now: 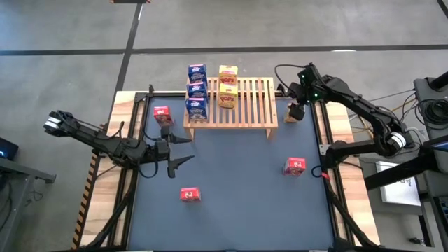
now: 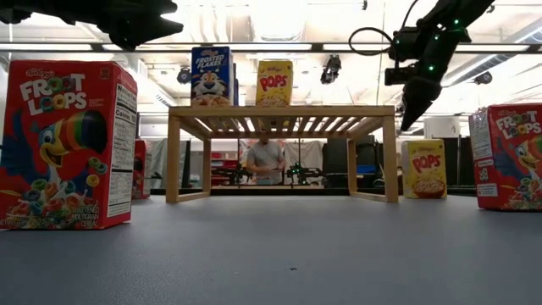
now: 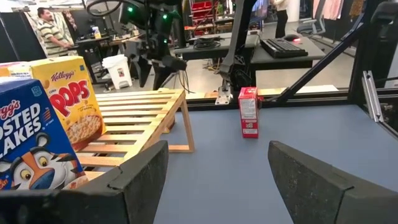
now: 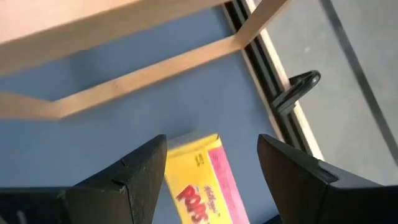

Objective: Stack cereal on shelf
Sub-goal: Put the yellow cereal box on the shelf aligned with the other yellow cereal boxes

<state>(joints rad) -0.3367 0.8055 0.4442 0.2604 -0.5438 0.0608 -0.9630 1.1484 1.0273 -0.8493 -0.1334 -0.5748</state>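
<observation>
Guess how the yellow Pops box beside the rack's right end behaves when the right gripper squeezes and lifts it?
The small yellow cardboard Pops box stands upright on the blue table, tall and narrow, so a sideways nudge would probably tip it. Being thin cardboard, it likely dents under a hard squeeze. The open right gripper straddles it; it probably lifts easily, being small.

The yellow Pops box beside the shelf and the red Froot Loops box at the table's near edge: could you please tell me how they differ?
The yellow Pops box stands right beside the shelf, directly beneath the open right gripper; the red Froot Loops box stands alone in open table, with no gripper above it. The Pops box is yellow, the Froot Loops box red. Both are small cereal boxes, neither yet on the shelf.
</observation>
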